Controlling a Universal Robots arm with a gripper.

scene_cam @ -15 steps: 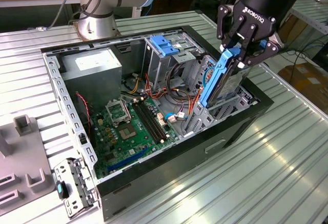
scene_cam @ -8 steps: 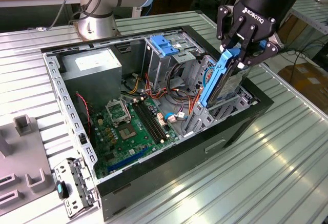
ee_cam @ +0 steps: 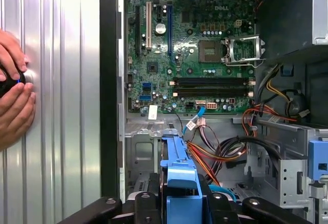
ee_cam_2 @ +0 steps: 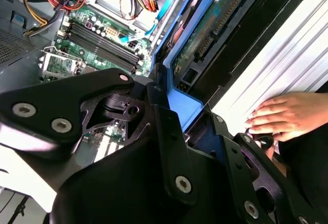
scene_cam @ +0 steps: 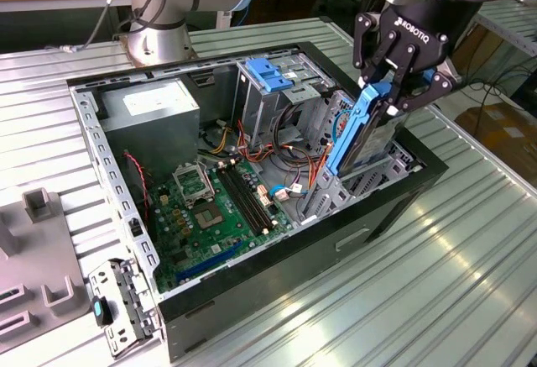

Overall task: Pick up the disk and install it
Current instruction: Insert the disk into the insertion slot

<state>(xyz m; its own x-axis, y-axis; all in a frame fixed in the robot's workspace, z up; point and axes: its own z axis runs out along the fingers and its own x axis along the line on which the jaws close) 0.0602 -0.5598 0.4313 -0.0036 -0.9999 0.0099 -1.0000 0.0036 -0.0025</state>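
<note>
While the gripper hangs over the PC case in the exterior view, its fingers are pinched on the top end of the disk. Disk's on edge and tilted, blue rail toward the cam. Its lower end is down in the drive cage at the case corner on the exterior view's right, can't tell if it's seated. Mobo lies flat on the case floor, PSU in the far corner, arm base behind the case on the table.

Second wrist view: black fingers clamp either side of the disk, blue rail right btwn them, green circuit-board side showing further along. A person's hand rests on the table outside the case, apart from the gripper.

First wrist view: disk's blue rail pokes out from the gripper, w/ orange and black cables just beside it and the mobo beyond. Two hands sit on the table outside the case wall, cupped round a small dark thing.
</note>
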